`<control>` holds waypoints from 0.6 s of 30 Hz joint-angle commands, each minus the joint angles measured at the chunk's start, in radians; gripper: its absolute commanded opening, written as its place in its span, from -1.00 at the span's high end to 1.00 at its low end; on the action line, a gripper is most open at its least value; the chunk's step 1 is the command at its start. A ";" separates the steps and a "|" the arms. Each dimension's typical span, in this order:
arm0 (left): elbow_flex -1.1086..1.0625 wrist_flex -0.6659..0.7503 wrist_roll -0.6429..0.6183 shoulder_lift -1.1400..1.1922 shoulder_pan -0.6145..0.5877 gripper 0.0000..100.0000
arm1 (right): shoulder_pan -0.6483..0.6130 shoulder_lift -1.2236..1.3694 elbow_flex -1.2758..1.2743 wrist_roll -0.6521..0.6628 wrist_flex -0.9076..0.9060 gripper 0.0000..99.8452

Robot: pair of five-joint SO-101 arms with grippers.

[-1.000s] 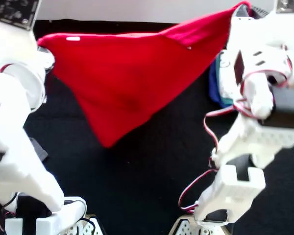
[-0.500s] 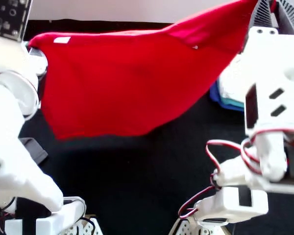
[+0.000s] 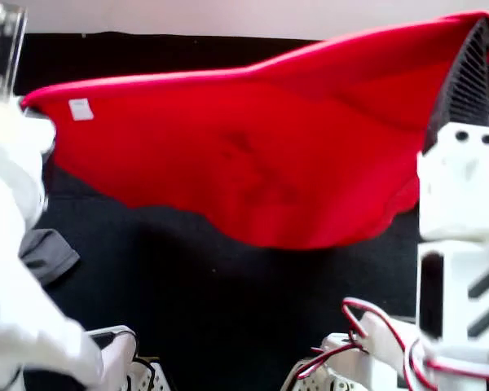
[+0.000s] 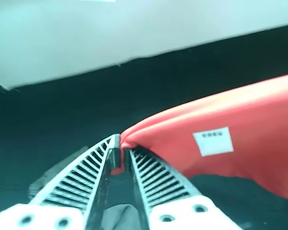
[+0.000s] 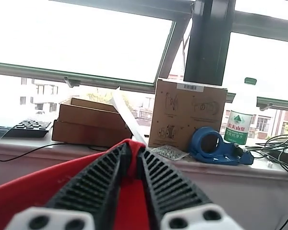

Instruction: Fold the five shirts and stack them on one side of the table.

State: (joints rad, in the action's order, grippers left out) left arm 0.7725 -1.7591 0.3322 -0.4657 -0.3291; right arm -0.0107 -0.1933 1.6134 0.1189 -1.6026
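I held the red shirt [image 3: 253,171] spread in the air above the black desk [image 3: 228,318]. One corner was clenched in my left tool [image 4: 119,143] and the opposite corner in my right tool [image 5: 133,145]. A grey cloth [image 3: 47,254] lay on the desk beside the left arm.

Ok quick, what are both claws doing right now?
Left gripper: closed, pinching one edge of the red shirt.
Right gripper: closed, pinching the red shirt's other end.

Cardboard boxes [image 5: 189,115], keyboard [image 5: 31,127], blue tape dispenser [image 5: 216,146] and bottle [image 5: 240,122] on a ledge [image 5: 266,170].
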 commanded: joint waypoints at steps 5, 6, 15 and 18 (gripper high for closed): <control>-0.182 -0.002 -0.002 -0.148 -0.021 0.98 | 0.015 -0.039 0.019 0.009 0.013 0.99; -0.245 0.000 -0.002 -0.160 -0.024 0.98 | 0.015 -0.041 0.019 0.009 0.002 0.99; -0.401 0.101 0.000 -0.414 -0.025 0.98 | 0.015 -0.093 0.024 0.008 -0.090 0.99; -0.401 0.107 0.000 -0.501 -0.025 0.98 | 0.015 -0.157 0.022 0.008 -0.088 0.99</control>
State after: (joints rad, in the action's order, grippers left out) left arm 0.3721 -1.6794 0.3322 -0.8999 -0.3399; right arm -0.0107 -0.3053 1.6303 0.1189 -1.6886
